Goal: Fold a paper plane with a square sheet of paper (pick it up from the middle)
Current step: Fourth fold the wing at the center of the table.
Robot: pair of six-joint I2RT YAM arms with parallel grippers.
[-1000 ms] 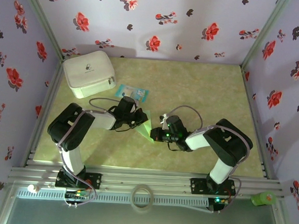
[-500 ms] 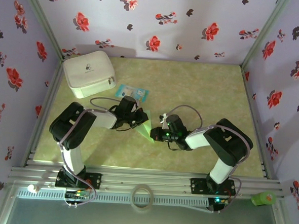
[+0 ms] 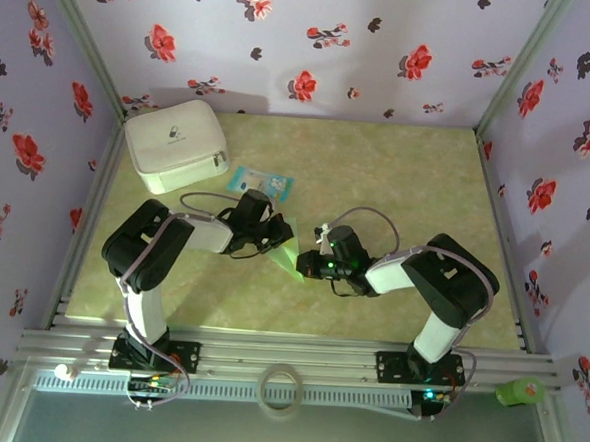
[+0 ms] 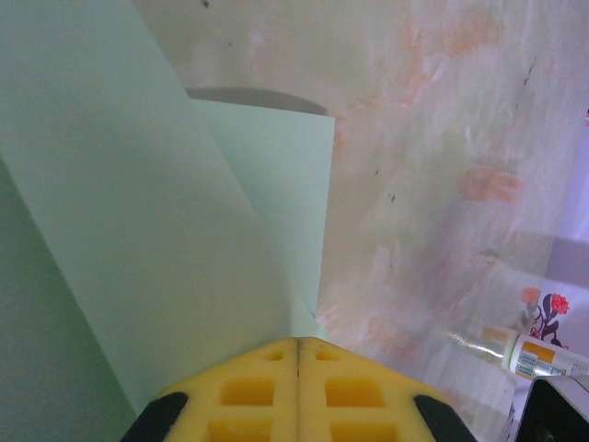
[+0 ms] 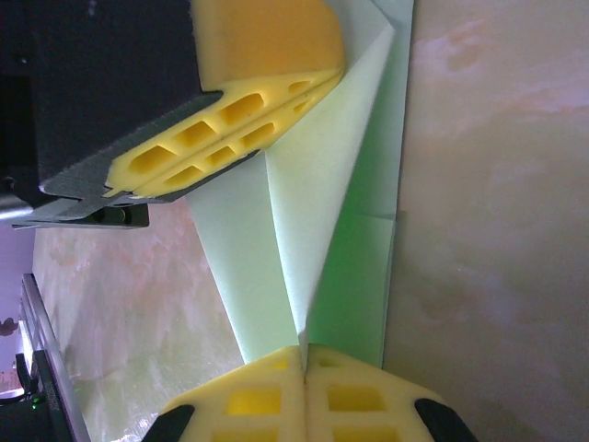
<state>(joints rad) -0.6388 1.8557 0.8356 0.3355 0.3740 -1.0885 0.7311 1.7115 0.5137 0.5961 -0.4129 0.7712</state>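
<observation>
Jaws of the left gripper (image 4: 297, 344) are pressed flat together, their yellow foam pads (image 4: 267, 361) meeting along a thin seam. They pinch an edge of the pale mint-green sheet of paper (image 4: 138, 184). From that grip the sheet rises as a tilted flap, with a lower layer lying flat on the marbled tabletop (image 4: 442, 138) beyond it.

The right gripper (image 5: 302, 348) is likewise clamped, nipping the pointed end of a raised fold in the same sheet (image 5: 313, 184). In its wrist view the left gripper (image 5: 322, 81) bites the other end of that fold, so the ridge runs between the two.

From above, the left gripper (image 3: 277, 236) and right gripper (image 3: 313, 263) face each other just apart. The sheet (image 3: 291, 257) lies between them, near the middle of the tabletop (image 3: 408, 178) and a little toward its near edge.

A small blue-and-white packet (image 3: 260, 184) lies just beyond the left gripper toward the far edge, apart from the sheet. A white zipped pouch (image 3: 174, 144) sits in the far left corner, well apart. A pale ring of tape (image 3: 283, 389) rests on the metal rail along the near edge, and a green object (image 3: 520, 393) sits by the near right corner.
</observation>
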